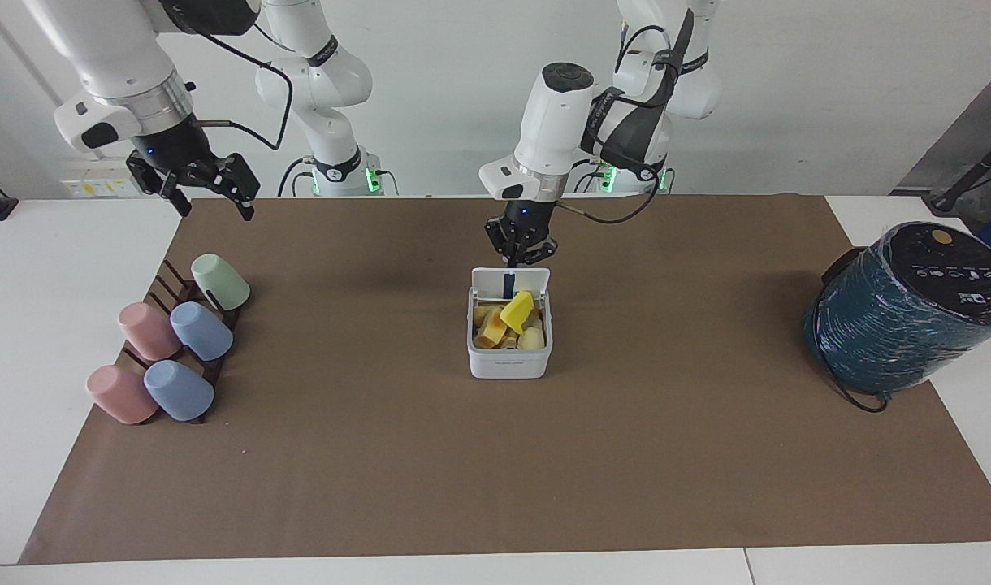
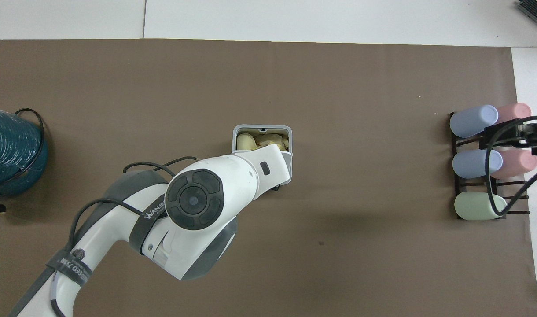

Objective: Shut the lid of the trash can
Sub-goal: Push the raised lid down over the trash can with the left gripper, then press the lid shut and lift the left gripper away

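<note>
The right gripper [image 1: 209, 191] waits open above the cup rack [image 1: 188, 325] at its end of the table, while mid-table the trash can [image 1: 509, 357] stands full, its lid [image 1: 509, 280] raised, the left gripper [image 1: 518, 253], seemingly clenched, at the lid's top edge.

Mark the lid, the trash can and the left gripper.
lid [image 1: 492, 282], facing view, bare white underside beside the blue strip.
trash can [image 1: 508, 366], facing view, front wall.
left gripper [image 1: 518, 254], facing view, between its fingertips, just above the lid's top edge.
</note>
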Controlling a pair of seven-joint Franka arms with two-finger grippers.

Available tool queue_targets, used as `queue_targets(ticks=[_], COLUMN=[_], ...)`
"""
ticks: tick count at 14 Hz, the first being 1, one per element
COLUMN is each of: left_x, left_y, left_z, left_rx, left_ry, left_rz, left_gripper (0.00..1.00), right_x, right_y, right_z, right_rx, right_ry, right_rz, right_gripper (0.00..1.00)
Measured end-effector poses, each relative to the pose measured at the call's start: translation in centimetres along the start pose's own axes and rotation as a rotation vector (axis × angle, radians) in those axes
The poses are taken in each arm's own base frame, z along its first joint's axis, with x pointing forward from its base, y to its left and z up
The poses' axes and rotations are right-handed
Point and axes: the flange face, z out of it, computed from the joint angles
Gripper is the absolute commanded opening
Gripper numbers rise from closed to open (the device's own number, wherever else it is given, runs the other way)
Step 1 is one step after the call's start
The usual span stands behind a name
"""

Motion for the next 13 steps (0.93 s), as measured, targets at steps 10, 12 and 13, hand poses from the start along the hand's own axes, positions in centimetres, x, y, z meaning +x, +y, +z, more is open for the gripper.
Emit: queue_targets(ticks=[10, 12, 13], left_x=[2.7, 2.6, 2.8], left_y=[-2.4, -2.4, -2.4], left_z=[6.9, 7.0, 6.8], left_rx=[-0.003, -0.002, 0.000], left_ry=[0.091, 0.084, 0.073], left_rz=[-0.041, -0.041, -0.041], left_gripper=[0.00, 0.00, 0.00], right_x=[0.0, 0.0, 0.0], right_y=[0.0, 0.0, 0.0], right_z=[0.0, 0.0, 0.0], right_rx=[0.000, 0.000, 0.000], right_ry=[0.000, 0.000, 0.000], right_rz=[0.000, 0.000, 0.000], right_gripper=[1.00, 1.00, 1.00])
